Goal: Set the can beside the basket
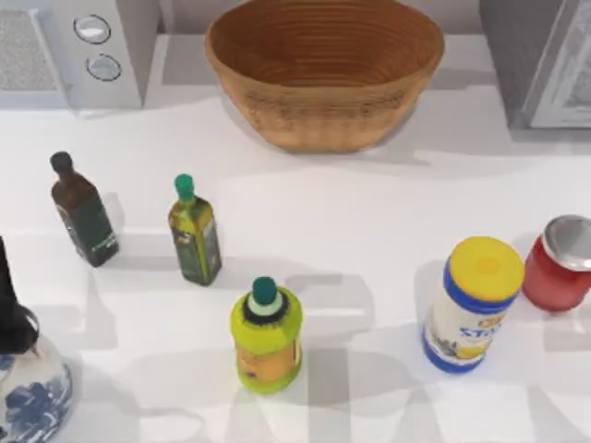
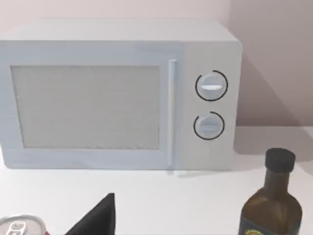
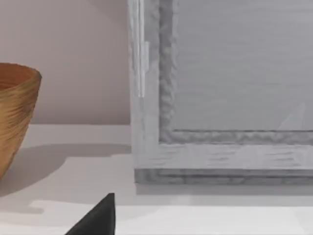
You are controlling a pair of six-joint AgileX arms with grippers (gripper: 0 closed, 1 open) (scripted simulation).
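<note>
A: Entry one, the can?

B: Can (image 2: pixel 17 228): silver top and red rim, on the tabletop (image 2: pixel 186 200) in front of the microwave (image 2: pixel 117 93), dark bottle (image 2: pixel 274 205) off to one side.

A: Left claw?

B: Left claw (image 2: pixel 98 220): near the can, a gap between them. How wide it stands, cannot tell.

A: Right claw?

B: Right claw (image 3: pixel 98 220): low over the tabletop, between basket (image 3: pixel 14 107) and grey appliance (image 3: pixel 220 98). Opening and hold, cannot tell.

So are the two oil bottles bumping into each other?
Apart. The top view shows a strip of bare white table between the dark bottle and the green-capped bottle.
</note>
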